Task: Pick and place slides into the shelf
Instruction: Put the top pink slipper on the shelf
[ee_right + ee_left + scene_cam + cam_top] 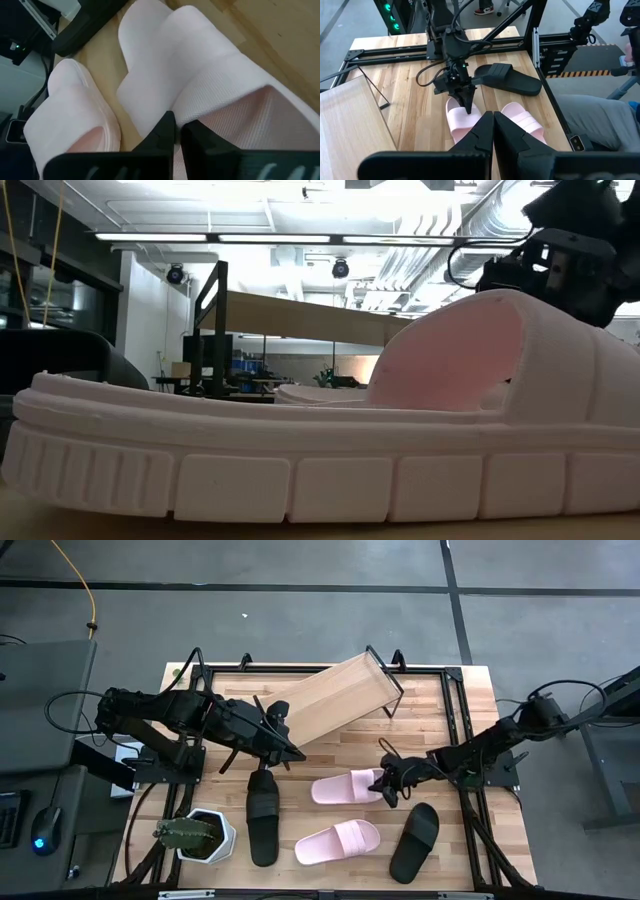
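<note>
nearest the front edge of the table (pixel 500 730) a pink slide (pixel 337 841) lies on its sole between two black slides: one (pixel 263 814) toward the left arm's side, next to a potted cactus (pixel 196 834), the other (pixel 415 841) toward the right arm's side. in the low view this front pink slide fills the picture.

just behind it lies the second pink slide (pixel 346 786). the right gripper (pixel 388 786) is down at this slide's strap end; in the right wrist view its fingers (pixel 160 131) stand narrow, almost together, at the edge of the ribbed strap, and i cannot tell whether they pinch it.

the left gripper (pixel 291 752) hangs over the middle of the table, just beside the near corner of the shelf (pixel 335 697); the left wrist view shows its fingers (pixel 481 131) pressed together with nothing between them.

farthest back, the shelf lies tilted across the rear of the table, its wood panel bare, with a black metal frame end (pixel 386 680) at the right arm's side.
</note>
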Action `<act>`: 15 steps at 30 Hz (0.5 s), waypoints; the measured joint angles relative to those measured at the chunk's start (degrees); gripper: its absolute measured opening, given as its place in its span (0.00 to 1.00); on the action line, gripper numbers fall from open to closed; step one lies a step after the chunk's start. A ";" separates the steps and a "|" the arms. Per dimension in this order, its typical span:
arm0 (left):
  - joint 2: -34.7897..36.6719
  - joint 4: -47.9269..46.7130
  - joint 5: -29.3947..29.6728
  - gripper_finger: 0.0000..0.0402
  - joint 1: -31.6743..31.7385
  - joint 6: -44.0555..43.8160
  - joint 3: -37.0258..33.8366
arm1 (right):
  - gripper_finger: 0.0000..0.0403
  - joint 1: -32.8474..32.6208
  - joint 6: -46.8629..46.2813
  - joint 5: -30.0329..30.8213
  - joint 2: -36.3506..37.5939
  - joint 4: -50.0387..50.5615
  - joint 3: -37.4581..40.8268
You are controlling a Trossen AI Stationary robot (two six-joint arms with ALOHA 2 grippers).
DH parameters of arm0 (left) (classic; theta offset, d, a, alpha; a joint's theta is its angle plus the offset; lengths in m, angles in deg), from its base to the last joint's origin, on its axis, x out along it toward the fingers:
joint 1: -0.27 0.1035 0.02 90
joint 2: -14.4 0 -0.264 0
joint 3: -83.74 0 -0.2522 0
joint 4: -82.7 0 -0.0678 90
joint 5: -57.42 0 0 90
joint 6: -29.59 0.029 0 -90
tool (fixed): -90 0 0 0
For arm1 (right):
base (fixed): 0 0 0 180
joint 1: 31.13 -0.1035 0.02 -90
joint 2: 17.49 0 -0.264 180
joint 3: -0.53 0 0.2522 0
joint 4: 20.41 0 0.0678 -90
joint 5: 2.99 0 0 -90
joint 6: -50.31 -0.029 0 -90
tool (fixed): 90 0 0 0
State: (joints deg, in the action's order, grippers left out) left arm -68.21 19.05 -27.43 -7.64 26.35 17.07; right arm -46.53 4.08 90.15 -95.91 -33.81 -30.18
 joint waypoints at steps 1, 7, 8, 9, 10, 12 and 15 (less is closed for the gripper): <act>0.00 0.00 0.00 0.00 -0.01 0.00 0.00 | 0.00 0.52 0.62 -0.79 0.09 -0.05 0.00; 0.00 -0.04 0.00 0.00 0.00 0.00 0.00 | 0.00 3.41 3.88 -4.87 2.64 1.04 -0.95; 0.01 -0.04 0.00 0.00 0.00 0.00 0.00 | 0.00 3.77 4.55 -5.42 3.55 1.61 -1.34; 0.02 -0.05 0.00 0.00 0.00 0.00 0.00 | 0.00 4.14 5.17 -5.66 4.54 2.64 -1.90; 0.02 -0.07 0.00 0.00 -0.01 0.00 0.02 | 0.00 4.41 5.86 -5.61 5.75 4.27 -2.58; 0.02 -0.09 0.00 0.00 -0.01 0.00 0.00 | 0.00 4.91 7.20 -5.45 8.22 9.21 -4.08; 0.02 -0.25 0.00 0.00 0.00 0.00 0.01 | 0.00 5.45 8.92 -5.36 11.95 18.59 -7.45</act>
State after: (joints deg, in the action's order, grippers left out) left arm -68.19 18.79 -27.43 -7.64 26.35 17.07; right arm -41.08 13.00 84.79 -83.96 -15.22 -37.64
